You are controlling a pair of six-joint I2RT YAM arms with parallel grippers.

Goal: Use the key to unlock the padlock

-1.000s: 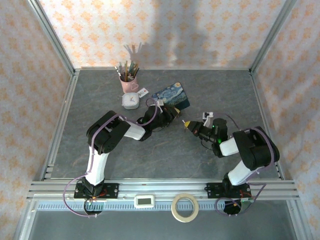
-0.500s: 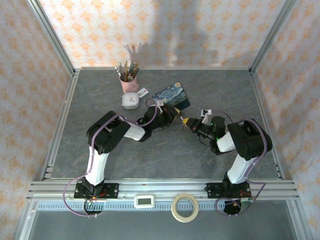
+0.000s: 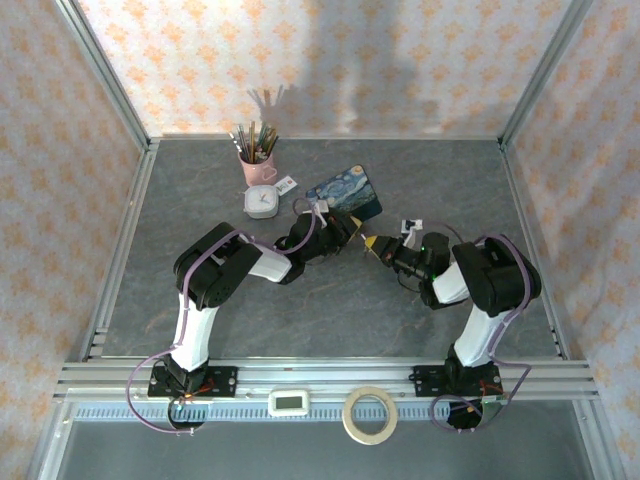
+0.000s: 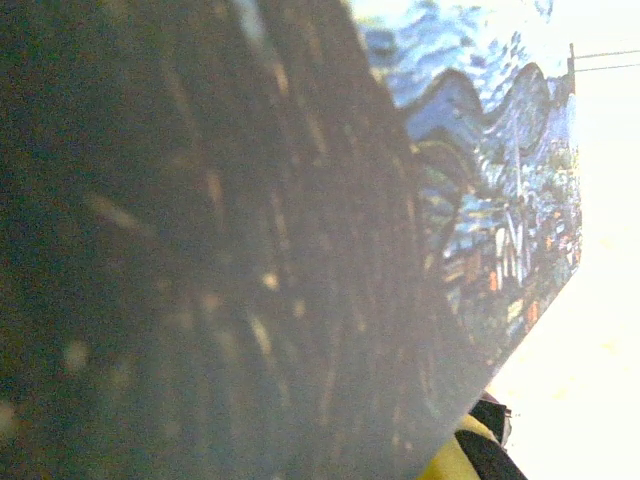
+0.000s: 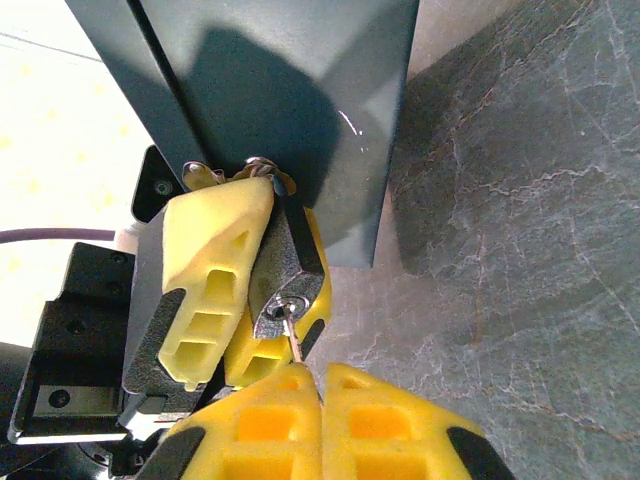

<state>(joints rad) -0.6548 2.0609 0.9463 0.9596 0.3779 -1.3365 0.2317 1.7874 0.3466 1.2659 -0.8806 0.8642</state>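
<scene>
Right pincer: I see my right pincer (image 5: 320, 378) with its yellow foam fingers (image 5: 258, 425) pressed together on the thin silvery metal key (image 5: 293, 342). Just the narrow shaft sticks out past the tips.
Key: its end sits in the round keyhole on the end face of the small dark grey padlock (image 5: 290, 272).
Left pincer: my left pincer (image 5: 285, 235) pinches the padlock body between its two yellow fingers, with the keyhole end turned toward the right pincer.
Padlock: it is held right against the dark side of the blue starry-night painted box (image 3: 345, 192), with a small metal fitting at its far end. I cannot tell whether the shackle is open.
Overhead: the two pincers meet tip to tip just in front of the box, near the middle of the grey stone-patterned table (image 5: 500, 250).
Left wrist camera: the painted box surface is very close and blurred.
Farther back: a pink cup of brushes (image 3: 255, 160), a small white clock (image 3: 261, 203) and a white tag (image 3: 286, 184) stand to the left of the box.
Near rail: a white timer (image 3: 291, 402) lies beside a roll of tape (image 3: 369, 414).
</scene>
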